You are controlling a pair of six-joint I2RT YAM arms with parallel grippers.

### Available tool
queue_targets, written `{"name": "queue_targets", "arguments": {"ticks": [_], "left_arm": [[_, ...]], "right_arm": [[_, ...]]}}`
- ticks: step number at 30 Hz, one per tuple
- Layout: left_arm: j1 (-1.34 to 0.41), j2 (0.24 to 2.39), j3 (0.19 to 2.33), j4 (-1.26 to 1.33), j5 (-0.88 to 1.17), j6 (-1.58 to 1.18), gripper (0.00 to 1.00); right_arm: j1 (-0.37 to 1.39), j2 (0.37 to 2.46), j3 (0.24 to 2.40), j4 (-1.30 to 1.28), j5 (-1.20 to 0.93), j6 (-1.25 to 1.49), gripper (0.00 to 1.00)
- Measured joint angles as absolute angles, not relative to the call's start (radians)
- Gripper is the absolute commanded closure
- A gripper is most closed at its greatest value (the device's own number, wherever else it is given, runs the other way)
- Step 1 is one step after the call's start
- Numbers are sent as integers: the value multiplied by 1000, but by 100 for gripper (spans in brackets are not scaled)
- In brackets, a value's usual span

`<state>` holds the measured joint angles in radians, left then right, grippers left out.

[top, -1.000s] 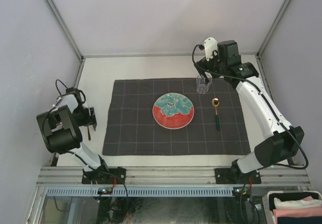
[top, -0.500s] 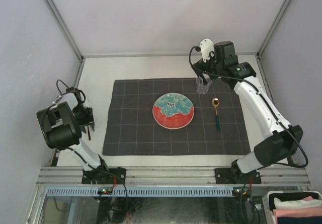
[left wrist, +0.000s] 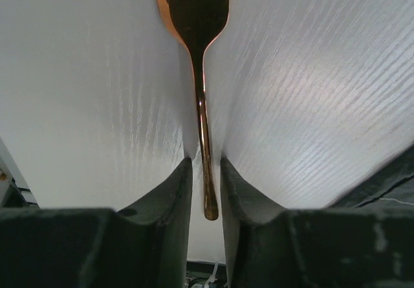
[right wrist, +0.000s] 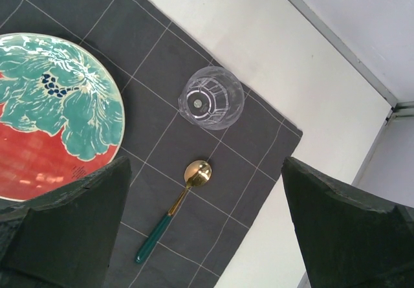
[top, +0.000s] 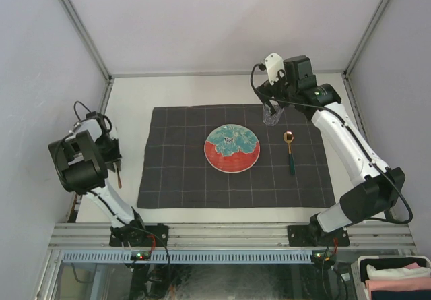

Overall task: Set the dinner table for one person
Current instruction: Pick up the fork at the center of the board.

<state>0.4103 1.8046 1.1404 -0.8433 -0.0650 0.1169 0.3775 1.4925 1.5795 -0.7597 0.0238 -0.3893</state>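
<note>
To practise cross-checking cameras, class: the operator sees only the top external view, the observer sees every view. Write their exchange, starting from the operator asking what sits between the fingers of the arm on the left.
Operator: On the left, the arm hides its own fingertips from me. Is anything between them?
Observer: Yes. In the left wrist view the left gripper has its fingers either side of a copper utensil, along its thin handle, with slim gaps showing.
Operator: And on the right?
Observer: The right wrist view shows the right gripper wide open, holding nothing. The glass stands upright on the cloth below it, untouched.
</note>
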Motion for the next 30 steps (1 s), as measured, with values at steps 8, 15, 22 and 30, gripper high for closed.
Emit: {"name": "queue_targets", "arguments": {"ticks": [8,15,22,30], "left_arm": [[426,1808,1147,-834,-26,126,100],[437,1809,1148,-834,-12,126,100],[440,1809,1149,-836,2,135,100],[442,1808,1193,-839,9,144,100]], "right_arm": [[391,1493,1579,-760,30,-395,0],[406,1493,1577,-758,35,-398,0],[418,1492,1539,-749,41,-402,0],[422,1485,1493,-721,44,-401,0]]}}
